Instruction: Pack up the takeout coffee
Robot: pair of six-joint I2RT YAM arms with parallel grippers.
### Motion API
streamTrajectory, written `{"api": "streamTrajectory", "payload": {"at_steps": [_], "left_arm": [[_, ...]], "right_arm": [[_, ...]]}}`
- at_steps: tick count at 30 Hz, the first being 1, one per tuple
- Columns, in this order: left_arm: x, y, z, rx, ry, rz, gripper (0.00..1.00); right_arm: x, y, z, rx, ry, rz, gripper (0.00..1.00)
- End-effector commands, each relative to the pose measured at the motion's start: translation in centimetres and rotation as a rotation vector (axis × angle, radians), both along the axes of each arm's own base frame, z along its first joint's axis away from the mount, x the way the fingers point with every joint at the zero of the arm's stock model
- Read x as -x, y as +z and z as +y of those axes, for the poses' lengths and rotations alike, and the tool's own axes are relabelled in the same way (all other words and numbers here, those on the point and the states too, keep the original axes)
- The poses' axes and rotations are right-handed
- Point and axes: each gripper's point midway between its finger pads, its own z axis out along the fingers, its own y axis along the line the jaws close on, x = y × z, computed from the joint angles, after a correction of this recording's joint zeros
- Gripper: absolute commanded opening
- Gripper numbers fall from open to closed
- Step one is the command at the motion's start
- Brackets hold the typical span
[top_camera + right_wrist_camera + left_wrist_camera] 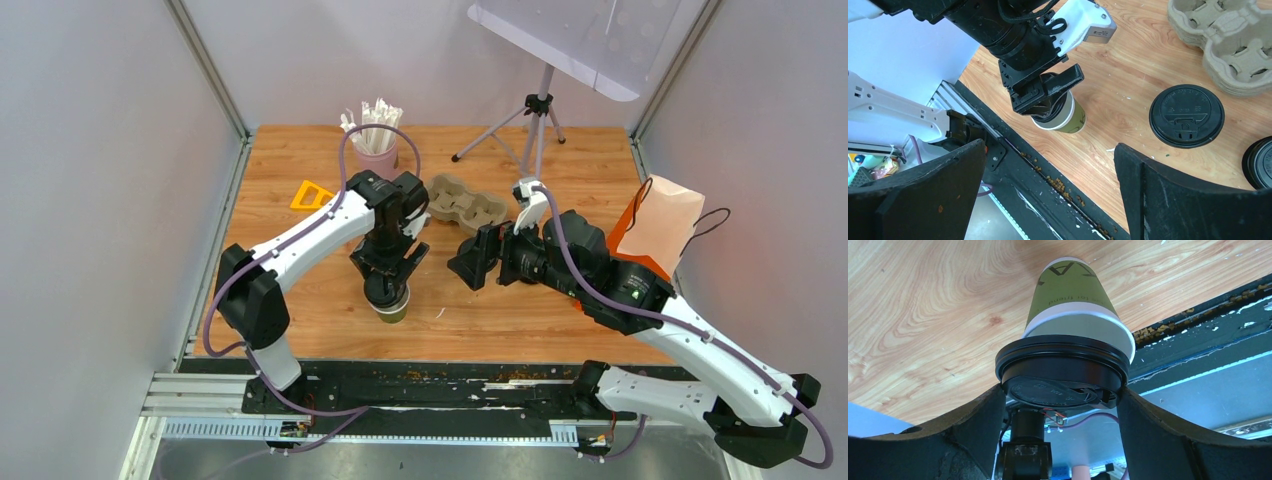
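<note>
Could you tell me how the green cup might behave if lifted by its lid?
The left gripper holds only the lid, so it may pop off the green cup. The cup narrows toward its base, so a push could tip it.

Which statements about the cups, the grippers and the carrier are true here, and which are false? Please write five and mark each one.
1. The left gripper is shut on the lid of the olive-green cup. True.
2. The olive-green cup sits in the cardboard cup carrier. False: it stands on the wooden table, apart from the carrier.
3. The right gripper is shut on a cup. False: it is open and holds nothing.
4. The pink cup of white sticks stands on the far part of the table. True.
5. The paper bag is on the left arm's side. False: it is on the right arm's side.
</note>
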Motion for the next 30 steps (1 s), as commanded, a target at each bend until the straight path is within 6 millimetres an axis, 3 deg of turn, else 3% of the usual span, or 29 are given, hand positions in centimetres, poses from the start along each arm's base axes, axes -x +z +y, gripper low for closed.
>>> {"api": "streamTrajectory", "payload": {"at_steps": [1,18,25,27,30], "left_arm": [[-0.2,0.0,-0.4,0.002,-0.038,0.001,0.71],[0.8,-0.7,-1.1,0.024,-0.069,0.04,0.77],[0.0,-0.2,-1.4,0.036,-0.079,0.001,0.85],[-0.2,0.0,-1.5,0.04,-0.081,-0.006,0.98],[-0.5,0.6,-1.8,0.054,-0.078,-0.026,1.0]], "right_arm": [[-0.2,2.0,-0.6,-0.012,-0.01,-0.06,1.0],[-0.7,1.8,-0.5,0.01,-0.023,-0.065,1.0],[-0.7,1.4,-0.4,0.015,-0.018,-0.058,1.0],[-0.6,1.2,-0.4,0.013,-0.015,-0.055,1.0],[-0.3,0.9,-0.2,0.003,-0.008,-0.039,1.0]]}}
